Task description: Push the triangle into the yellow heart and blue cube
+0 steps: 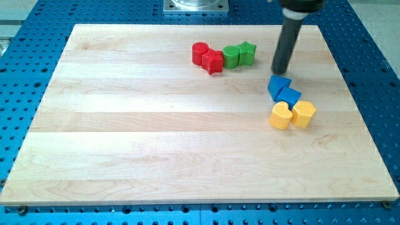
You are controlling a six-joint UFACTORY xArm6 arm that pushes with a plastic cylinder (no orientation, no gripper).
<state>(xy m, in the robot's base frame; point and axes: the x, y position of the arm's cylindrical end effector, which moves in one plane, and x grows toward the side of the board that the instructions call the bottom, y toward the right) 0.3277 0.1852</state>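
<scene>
A blue triangle (278, 85) lies at the board's right, touching a blue cube (289, 97) just below and right of it. A yellow heart (280, 116) sits below the cube and touches it. A yellow hexagon-like block (304, 114) sits right of the heart. My tip (280, 71) is just above the blue triangle, very close to its upper edge; the dark rod rises from it toward the view's top.
A red cylinder (200, 54), a red star (213, 61), a green cylinder (232, 55) and a green star (247, 53) sit in a row near the top middle of the wooden board (125, 125). A blue perforated table (19, 75) surrounds it.
</scene>
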